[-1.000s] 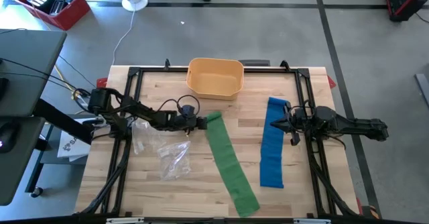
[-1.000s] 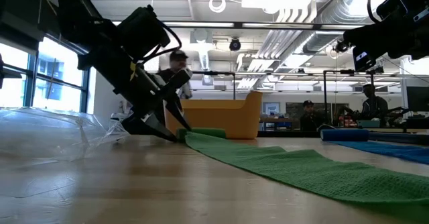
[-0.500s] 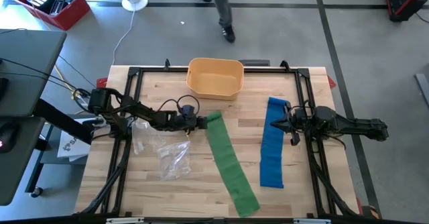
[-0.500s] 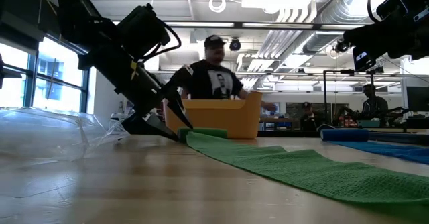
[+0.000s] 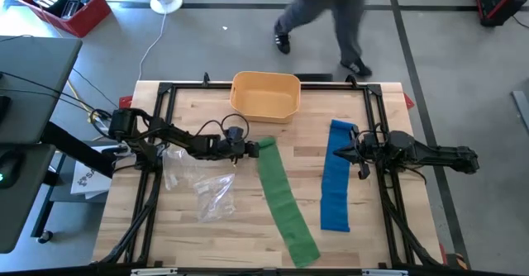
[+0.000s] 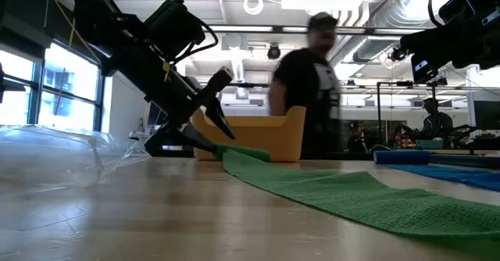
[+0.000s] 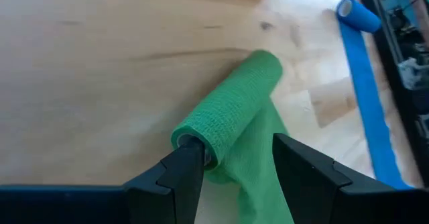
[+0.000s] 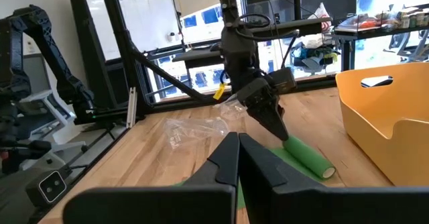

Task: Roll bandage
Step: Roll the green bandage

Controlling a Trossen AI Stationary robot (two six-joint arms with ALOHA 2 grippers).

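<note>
- Green bandage [image 5: 279, 195] on the wooden desk [image 5: 248, 235]: long strip laid diagonally, far end wound into a short roll [image 7: 231, 114] just in front of the yellow bin [image 5: 265, 95].
- Left hand [image 5: 245, 149] at that rolled end, fingers spread, one finger [image 7: 186, 171] tucked into the roll's open end, the other beside the loose strip; not clamped.
- Right hand [image 5: 347, 153] pressed together, empty, hovering beside the blue bandage [image 5: 336, 177], which lies flat and well apart from the green one.
- Likely handling: light, soft, limp woven fabric, slightly clingy; roll easily squashed or unwound, strip prone to skewing. Best hold probably at the roll's end or core, turning it along the strip.
- Left wrist view alone: weave texture, hollow core, finger inside it.
- High view: full length of both strips, crumpled clear plastic bag [image 5: 208, 190] near the left arm.
- Low view: left hand tilted steeply down onto the desk, a person [image 6: 316, 85] passing behind the bin.
</note>
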